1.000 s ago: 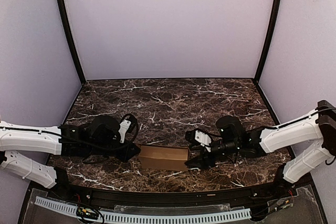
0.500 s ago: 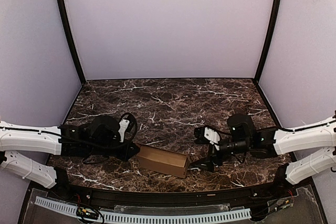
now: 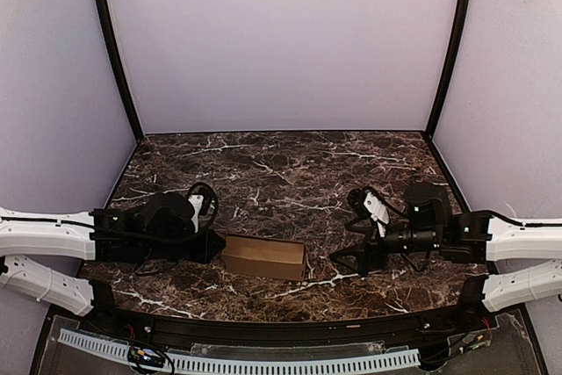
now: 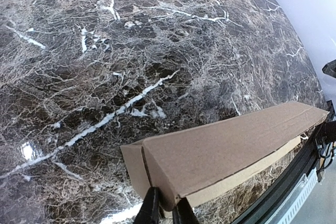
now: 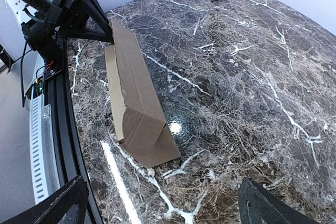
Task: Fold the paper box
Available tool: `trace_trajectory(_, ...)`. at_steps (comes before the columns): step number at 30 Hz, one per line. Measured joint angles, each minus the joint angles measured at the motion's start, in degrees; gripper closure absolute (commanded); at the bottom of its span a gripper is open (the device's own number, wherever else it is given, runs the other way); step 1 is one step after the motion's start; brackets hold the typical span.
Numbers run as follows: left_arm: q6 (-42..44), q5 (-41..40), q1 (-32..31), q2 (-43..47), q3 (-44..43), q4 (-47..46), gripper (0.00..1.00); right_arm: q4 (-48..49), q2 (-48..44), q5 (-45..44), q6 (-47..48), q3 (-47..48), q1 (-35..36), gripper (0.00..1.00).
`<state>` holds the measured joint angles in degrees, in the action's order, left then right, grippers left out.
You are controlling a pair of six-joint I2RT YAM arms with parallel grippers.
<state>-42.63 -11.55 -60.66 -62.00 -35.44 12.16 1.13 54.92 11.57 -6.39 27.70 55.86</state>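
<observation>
The paper box (image 3: 263, 257) is a tan elongated carton held up above the marble table (image 3: 290, 173) near the front edge. My left gripper (image 3: 213, 248) is shut on its left end. In the left wrist view the fingertips (image 4: 153, 209) pinch the box's near corner (image 4: 226, 145). My right gripper (image 3: 342, 261) is open and empty, a short way right of the box's right end. In the right wrist view the box (image 5: 131, 93) lies ahead between the wide-spread fingers (image 5: 58, 203), apart from them. Its near end flap (image 5: 160, 148) sticks out above the table. The left gripper (image 5: 79, 17) shows at the far end.
A black rail (image 3: 281, 331) and a white perforated strip (image 3: 237, 362) run along the table's front edge, close to the box. Pale walls with black corner posts (image 3: 114, 50) enclose the back and sides.
My right gripper has let go of the box's right end and drawn back to the right, opening wide. The box has shifted slightly left with the left gripper still holding it.
</observation>
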Motion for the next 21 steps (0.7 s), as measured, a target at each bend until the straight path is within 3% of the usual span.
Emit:
trace_trajectory(7, -4.0, -2.8, -0.1, 0.3, 1.0, 0.3, 0.92, -1.8, 4.8, -3.5, -4.4, 4.8, 1.3, 0.18)
trace_trajectory(12, -6.0, -4.3, -0.6, 0.3, 1.2, 0.4, 0.92, -2.0, 11.8, -7.1, -5.9, 9.8, 2.9, 0.36)
trace_trajectory(21, -9.0, -7.1, -1.4, 1.2, 1.6, 1.7, 0.92, -1.7, 21.2, -8.6, -5.7, 17.3, 5.9, 0.44)
